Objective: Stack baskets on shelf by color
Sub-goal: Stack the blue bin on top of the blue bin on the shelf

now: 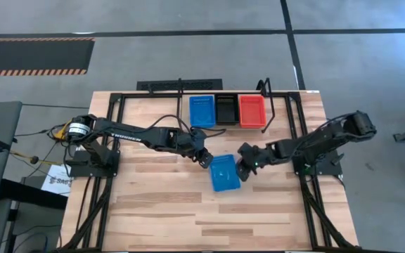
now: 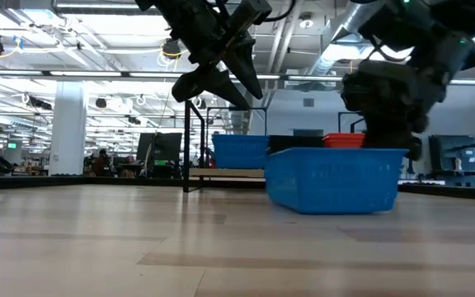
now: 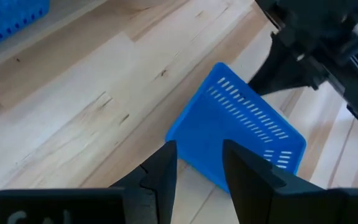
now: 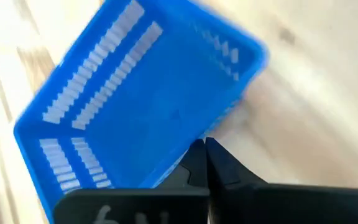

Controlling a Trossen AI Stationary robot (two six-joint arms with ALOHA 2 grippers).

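On the plank tabletop point(image 1: 153, 211), the loose blue slotted plastic basket point(image 1: 224, 173) sits mid-table. The right gripper point(image 1: 244, 167), shut and empty, touches its right wall; another nudge could skew the basket away from the left gripper point(image 1: 205, 159), half-open above it.

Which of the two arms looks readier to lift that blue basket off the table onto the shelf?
Probably the left. The right claw is shut at the rim of the blue basket, only touching its wall. The left claw hovers just beside it, fingers parted, gripping nothing. The shelf is near both.
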